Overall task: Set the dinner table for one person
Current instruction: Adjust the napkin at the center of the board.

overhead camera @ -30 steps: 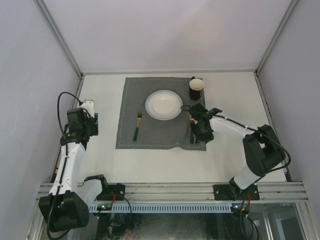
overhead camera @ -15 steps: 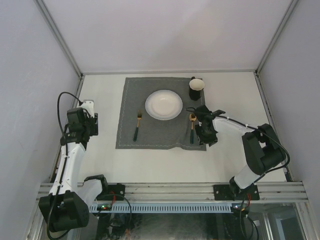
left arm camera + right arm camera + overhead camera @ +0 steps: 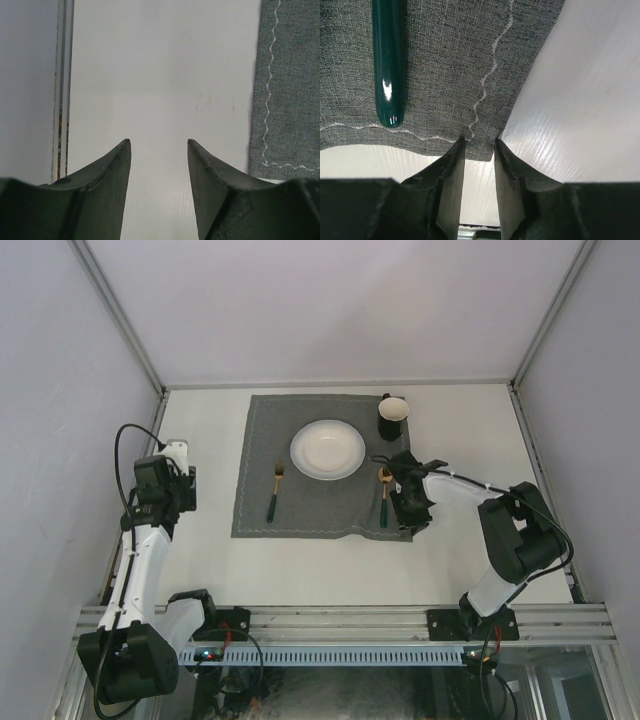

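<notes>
Looking at the dinner table (image 3: 200, 540), it's the big stiff fixed slab under everything, so nothing to grab. The soft cloth mat (image 3: 310, 510) lifts by its near right corner, where the right gripper (image 3: 479, 145) sits, fingers narrowly apart. The left gripper (image 3: 158, 145) hangs spread over bare tabletop.
</notes>
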### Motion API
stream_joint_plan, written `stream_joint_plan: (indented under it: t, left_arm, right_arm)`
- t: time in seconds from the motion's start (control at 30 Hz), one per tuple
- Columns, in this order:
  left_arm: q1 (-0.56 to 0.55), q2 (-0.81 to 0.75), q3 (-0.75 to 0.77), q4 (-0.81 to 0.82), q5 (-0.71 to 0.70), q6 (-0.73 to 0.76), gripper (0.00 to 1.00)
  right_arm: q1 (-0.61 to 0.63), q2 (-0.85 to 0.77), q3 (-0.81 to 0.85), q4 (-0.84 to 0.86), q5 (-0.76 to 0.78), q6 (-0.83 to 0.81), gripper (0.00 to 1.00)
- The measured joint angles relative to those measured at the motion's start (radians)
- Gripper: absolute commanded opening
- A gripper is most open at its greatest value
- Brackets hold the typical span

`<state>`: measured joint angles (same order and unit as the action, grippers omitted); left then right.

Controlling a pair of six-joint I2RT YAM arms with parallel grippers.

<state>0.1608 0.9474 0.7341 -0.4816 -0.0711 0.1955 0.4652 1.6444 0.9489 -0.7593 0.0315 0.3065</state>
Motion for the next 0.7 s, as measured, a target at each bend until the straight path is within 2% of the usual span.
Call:
stream_joint_plan:
  t: [0.37,0.7]
  left_arm:
    - [0.000,0.000,0.000,0.000,0.000,0.000,0.53]
    - [0.000,0.000,0.000,0.000,0.000,0.000,0.53]
  right_arm:
    - [-0.018,0.002,0.000,0.000,-0.023,-0.004,0.01]
    - [-0.044,-0.001,0.000,-0.008,-0.028,-0.006,0.00]
